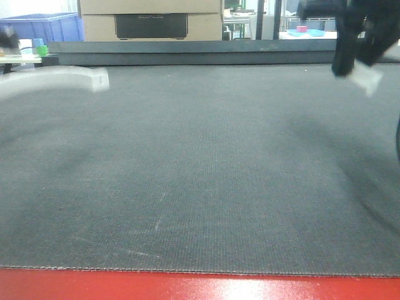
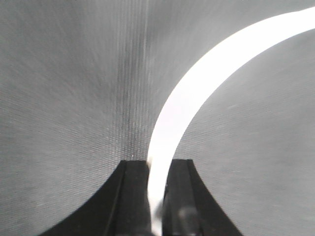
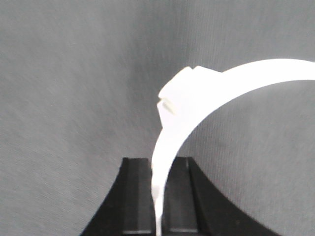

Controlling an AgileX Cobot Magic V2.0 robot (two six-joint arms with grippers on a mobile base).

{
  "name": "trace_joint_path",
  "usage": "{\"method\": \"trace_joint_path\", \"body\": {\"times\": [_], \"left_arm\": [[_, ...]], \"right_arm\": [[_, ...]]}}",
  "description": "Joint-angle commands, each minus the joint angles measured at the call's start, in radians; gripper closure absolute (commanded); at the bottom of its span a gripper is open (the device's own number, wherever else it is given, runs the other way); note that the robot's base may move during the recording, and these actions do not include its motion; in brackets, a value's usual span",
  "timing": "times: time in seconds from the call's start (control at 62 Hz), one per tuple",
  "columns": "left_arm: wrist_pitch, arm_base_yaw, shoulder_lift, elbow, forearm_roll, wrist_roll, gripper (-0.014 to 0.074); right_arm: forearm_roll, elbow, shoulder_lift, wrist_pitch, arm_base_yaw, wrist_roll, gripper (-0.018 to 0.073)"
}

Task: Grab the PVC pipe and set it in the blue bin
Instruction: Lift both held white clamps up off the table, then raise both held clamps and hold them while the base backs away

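The PVC pipe (image 3: pixel 197 96), a whitish curved piece with a stepped tab, is pinched between the black fingers of my right gripper (image 3: pixel 157 162), which is shut on it above the grey mat. In the front view that gripper (image 1: pixel 353 65) hangs at the upper right with the whitish piece (image 1: pixel 369 78) sticking out below it. My left gripper (image 2: pixel 157 164) is shut on a long smooth white arc strip (image 2: pixel 197 83). That strip (image 1: pixel 56 80) reaches in from the left edge of the front view, blurred. The blue bin (image 1: pixel 56 28) stands at the far back left.
A dark grey mat (image 1: pixel 200 175) covers the table, with a red edge (image 1: pixel 200 286) at the front. A cardboard box (image 1: pixel 150 19) stands behind the table's far rim. Small coloured items (image 1: pixel 31 49) sit at the back left. A blue tray (image 1: pixel 303 31) lies far back right.
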Motion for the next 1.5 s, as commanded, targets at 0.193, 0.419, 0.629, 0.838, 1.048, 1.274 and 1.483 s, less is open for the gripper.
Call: {"method": "trace_joint_path", "body": {"times": [0.193, 0.419, 0.629, 0.838, 1.048, 1.274, 1.483], "left_arm": [[-0.152, 0.001, -0.188, 0.027, -0.022, 0.024, 0.0708], [-0.400, 0.001, -0.339, 0.169, -0.077, 0.024, 0.0708], [-0.646, 0.000, -0.474, 0.352, -0.112, 0.026, 0.0708], [-0.722, -0.011, -0.605, 0.510, -0.105, 0.033, 0.0708], [-0.758, -0.134, -0.745, 0.576, -0.103, 0.131, 0.0708], [-0.856, -0.242, -0.847, 0.576, -0.103, 0.131, 0.0708], [-0.946, -0.244, -0.890, 0.576, -0.103, 0.131, 0.0708]], "right_arm": [[-0.029, -0.002, -0.134, -0.102, -0.096, 0.086, 0.0718], [-0.035, 0.011, -0.190, -0.088, -0.170, -0.030, 0.0720], [-0.035, 0.160, -0.308, -0.208, -0.182, -0.085, 0.0720], [-0.038, 0.435, -0.527, -0.476, -0.182, -0.093, 0.0720], [-0.057, 0.619, -0.775, -0.689, -0.182, -0.093, 0.0720], [-0.052, 0.639, -0.944, -0.703, -0.182, -0.093, 0.0720], [-0.048, 0.639, -1.020, -0.800, -0.182, -0.093, 0.0720]]}}
